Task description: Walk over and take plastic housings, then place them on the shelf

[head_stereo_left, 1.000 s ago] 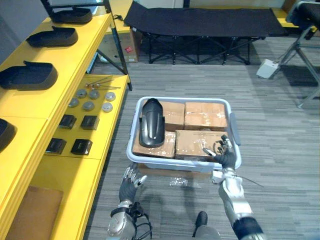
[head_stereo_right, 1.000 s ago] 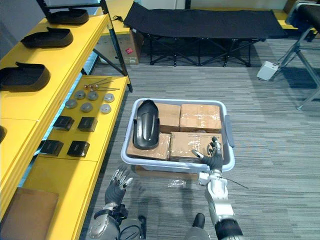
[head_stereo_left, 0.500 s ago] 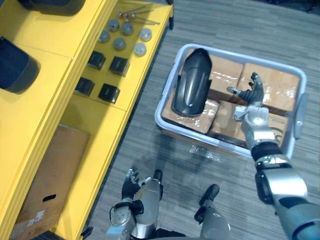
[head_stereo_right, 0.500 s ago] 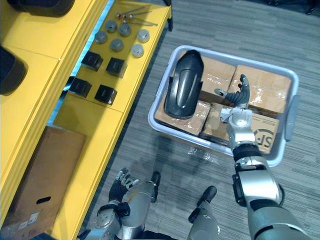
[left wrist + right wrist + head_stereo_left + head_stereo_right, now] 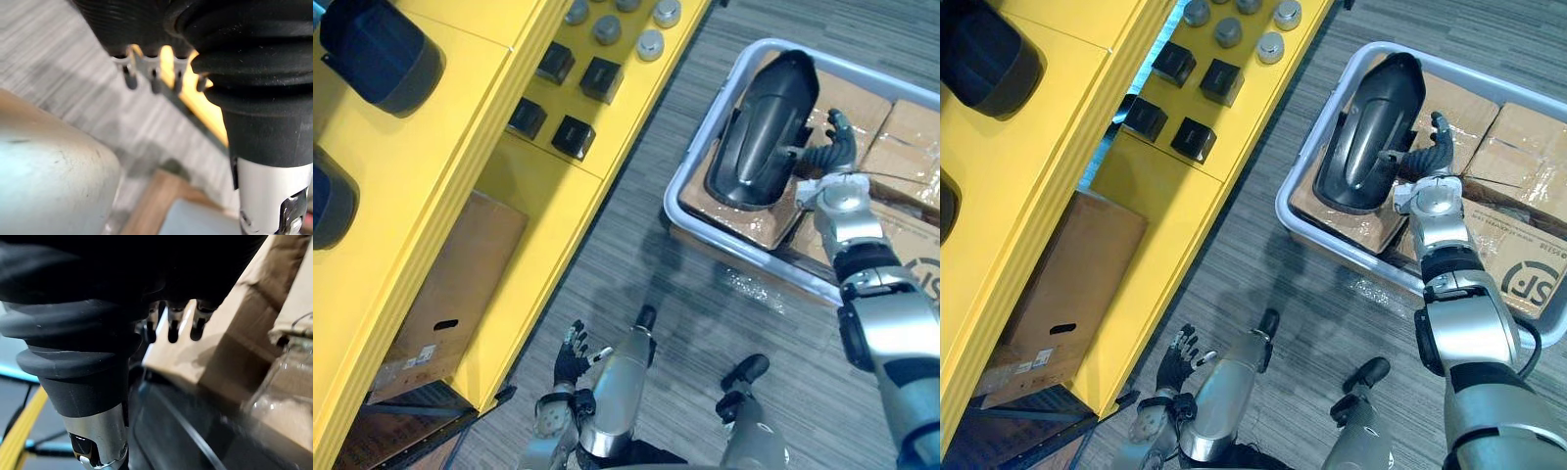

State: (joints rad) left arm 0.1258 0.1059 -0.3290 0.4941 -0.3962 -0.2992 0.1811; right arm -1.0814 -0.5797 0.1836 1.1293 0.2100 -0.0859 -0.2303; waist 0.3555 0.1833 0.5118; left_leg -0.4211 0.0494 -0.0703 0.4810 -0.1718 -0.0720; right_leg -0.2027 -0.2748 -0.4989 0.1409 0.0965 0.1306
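Right hand (image 5: 1427,160) is at the long right edge of the black plastic housing (image 5: 761,132), fingers loose and spread, thumb reaching toward the rim of the part, nothing grasped yet. A second back it was over the near right cardboard box by the tub's front wall; it has since crossed to the housing. The whole view has swung as well, which I put down to the head turning and not to anything sliding. The housing lies where it did, dome up across the cardboard boxes (image 5: 1518,147) in the pale tub (image 5: 1285,201) on the floor. Left hand (image 5: 573,354) has dropped low and hangs well apart from the tub, fingers relaxed and empty. My reading: the walk-up is done and the pick is just opening, with a one-handed approach so far. The yellow shelf (image 5: 440,147) sits to my left with other dark housings (image 5: 382,54) already on it, and small black blocks (image 5: 578,137) and grey discs (image 5: 651,44) on the lower level. Hard to call: whether the thumb actually touches the housing or only hovers beside it, since the right wrist view gives just dark fingertips over cardboard and a dark curve below. The tub's right side and the upper shelf run off frame, and the housing's underside is hidden.
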